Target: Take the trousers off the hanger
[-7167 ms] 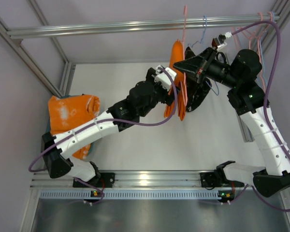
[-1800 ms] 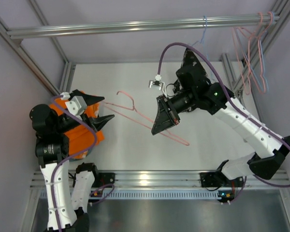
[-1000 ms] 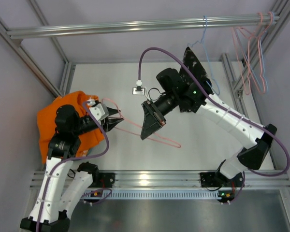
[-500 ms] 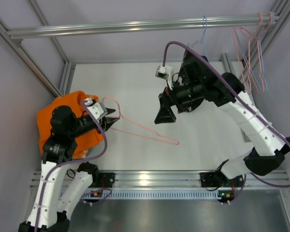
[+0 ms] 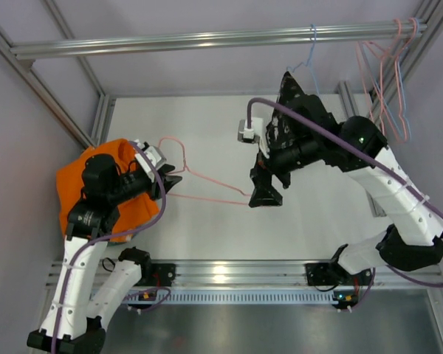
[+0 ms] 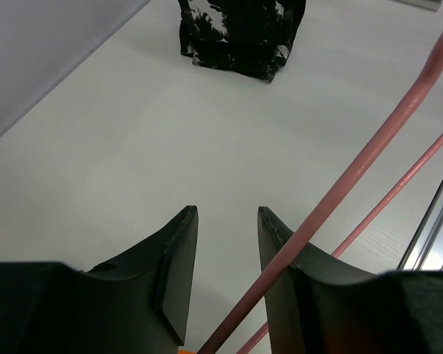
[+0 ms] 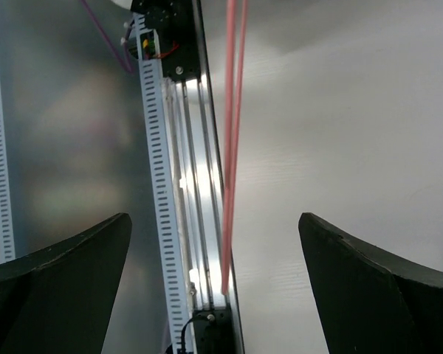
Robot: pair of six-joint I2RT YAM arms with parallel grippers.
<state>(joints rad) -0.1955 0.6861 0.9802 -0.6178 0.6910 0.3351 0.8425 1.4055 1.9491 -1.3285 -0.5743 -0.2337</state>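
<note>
The trousers (image 5: 70,195) lie in a bright orange heap at the table's left edge, under my left arm and off the hanger. The pale pink hanger (image 5: 215,182) stretches bare between the two arms, hook end by my left gripper (image 5: 171,179). In the left wrist view the wire (image 6: 369,145) runs up from between the jaws and across the front of the right finger (image 6: 280,251). The left gripper (image 6: 226,210) has its jaws closed on the wire. My right gripper (image 5: 266,195) hovers wide open over the hanger's far tip (image 7: 229,147), touching nothing (image 7: 214,216).
A black white-speckled garment (image 6: 240,33) sits at the far side of the table. Spare pink and blue hangers (image 5: 387,81) hang on the top rail at the right, with a light blue one (image 5: 314,44) further left. The aluminium base rail (image 5: 221,273) runs along the near edge.
My right gripper opened and moved down to the hanger's far tip. The hanger's hook end stays at my left gripper, and its free end has swung.
</note>
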